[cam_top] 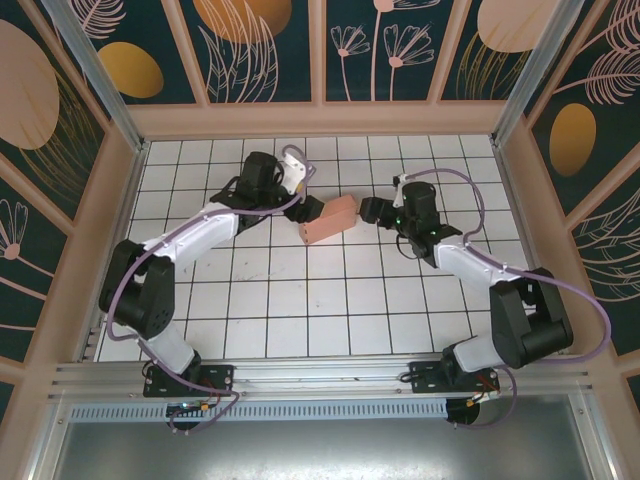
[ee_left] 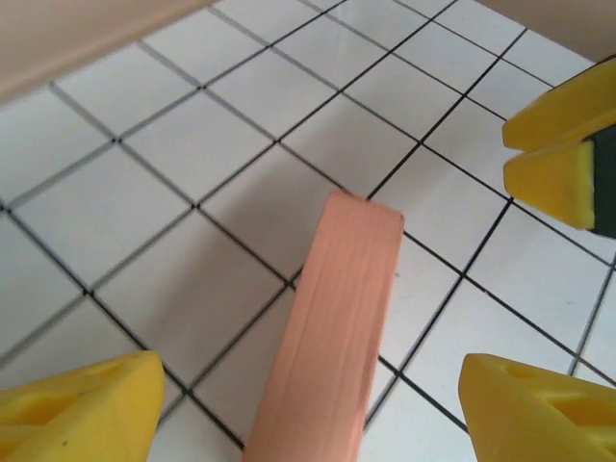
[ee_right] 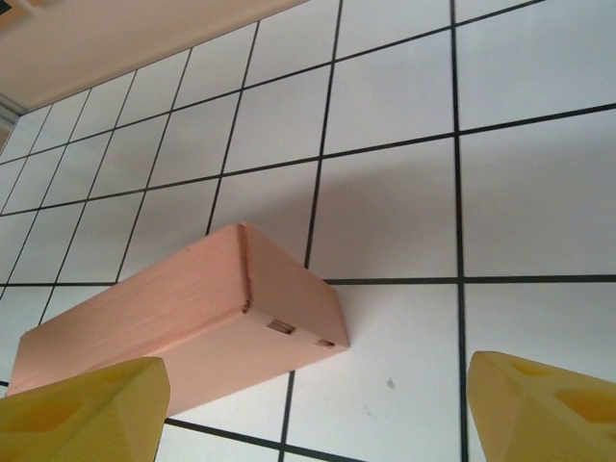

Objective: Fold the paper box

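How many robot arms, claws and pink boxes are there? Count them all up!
Robot arms: 2 (left arm, right arm)
Claws: 2 (left claw, right claw)
Pink box: 1
Total: 5

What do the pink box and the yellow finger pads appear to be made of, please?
Paper box: thin matte cardboard, judging by faint fibre streaks, crisp folded edges and tab slots. Finger pads: probably moulded matte plastic or rubber; faceted, with recessed pockets.
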You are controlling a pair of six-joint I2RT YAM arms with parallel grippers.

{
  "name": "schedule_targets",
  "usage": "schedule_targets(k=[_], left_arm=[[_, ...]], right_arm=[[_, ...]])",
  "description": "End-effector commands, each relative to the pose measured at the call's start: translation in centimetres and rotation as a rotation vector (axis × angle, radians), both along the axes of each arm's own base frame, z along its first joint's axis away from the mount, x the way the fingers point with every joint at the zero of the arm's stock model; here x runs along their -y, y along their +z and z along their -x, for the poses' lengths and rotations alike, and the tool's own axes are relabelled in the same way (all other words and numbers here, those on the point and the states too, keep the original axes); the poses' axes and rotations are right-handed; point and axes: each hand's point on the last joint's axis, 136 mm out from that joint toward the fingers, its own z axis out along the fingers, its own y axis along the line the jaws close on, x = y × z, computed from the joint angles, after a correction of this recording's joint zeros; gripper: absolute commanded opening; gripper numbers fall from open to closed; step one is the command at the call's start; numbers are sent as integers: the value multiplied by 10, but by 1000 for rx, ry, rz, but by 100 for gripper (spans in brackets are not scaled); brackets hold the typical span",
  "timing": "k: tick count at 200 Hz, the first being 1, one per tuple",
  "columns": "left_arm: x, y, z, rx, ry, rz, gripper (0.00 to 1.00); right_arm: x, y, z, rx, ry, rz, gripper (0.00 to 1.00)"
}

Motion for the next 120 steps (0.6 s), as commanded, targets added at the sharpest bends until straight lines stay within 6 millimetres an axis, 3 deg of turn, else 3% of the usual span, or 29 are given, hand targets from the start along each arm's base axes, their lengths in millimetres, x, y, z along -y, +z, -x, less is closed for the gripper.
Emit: schedule_targets(k=[1,32,62,120], left_arm=[[18,-17,-3,90,-154,-147,78],[35,-37,-19,45,-196,-205,72],[60,-52,-20,32,-268,-241,66],[79,-72,-21,-56,-330,-245,56]], right_arm=[[8,12,3,35,-15,-25,81],[12,9,5,32,-20,-25,81],[12,8,7,29,-17,-24,81],[22,4,9,24,-32,-11,81]])
